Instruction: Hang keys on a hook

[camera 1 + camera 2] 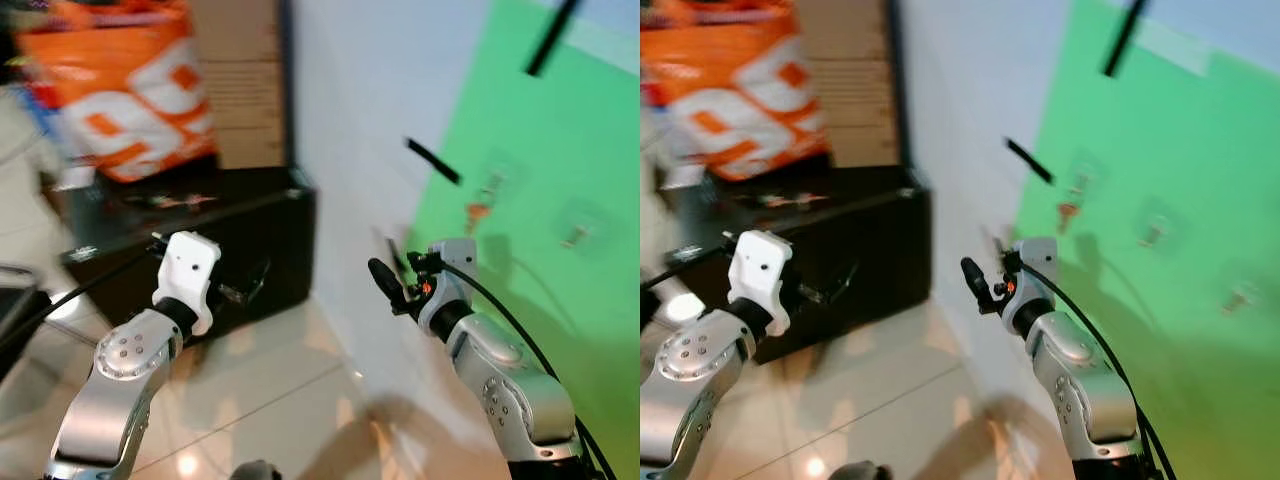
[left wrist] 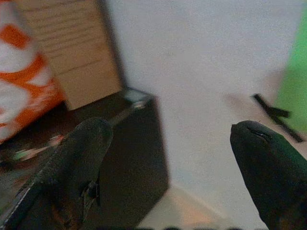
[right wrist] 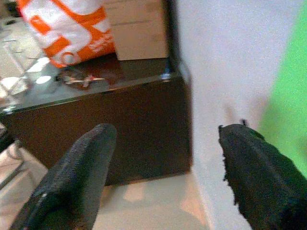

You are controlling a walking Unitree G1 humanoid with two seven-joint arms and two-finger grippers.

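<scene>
A small red and silver bunch, probably the keys (image 3: pixel 79 79), lies on top of a black cabinet (image 1: pixel 250 250) by the white wall; blur hides its detail. Small hooks (image 1: pixel 575 235) sit on a green panel (image 1: pixel 540 200) on the wall to my right. A small orange item (image 1: pixel 480 208) hangs from one hook. My left gripper (image 1: pixel 243 290) is raised in front of the cabinet, open and holding nothing. My right gripper (image 1: pixel 392 275) is held up near the wall, just left of the green panel. It is open, with nothing between its fingers (image 3: pixel 81 177).
An orange and white bag (image 1: pixel 125 85) and a cardboard box (image 1: pixel 245 80) stand on the cabinet at the back. Black tape strips (image 1: pixel 432 160) cross the wall. Glossy tiled floor (image 1: pixel 280 400) lies below my arms.
</scene>
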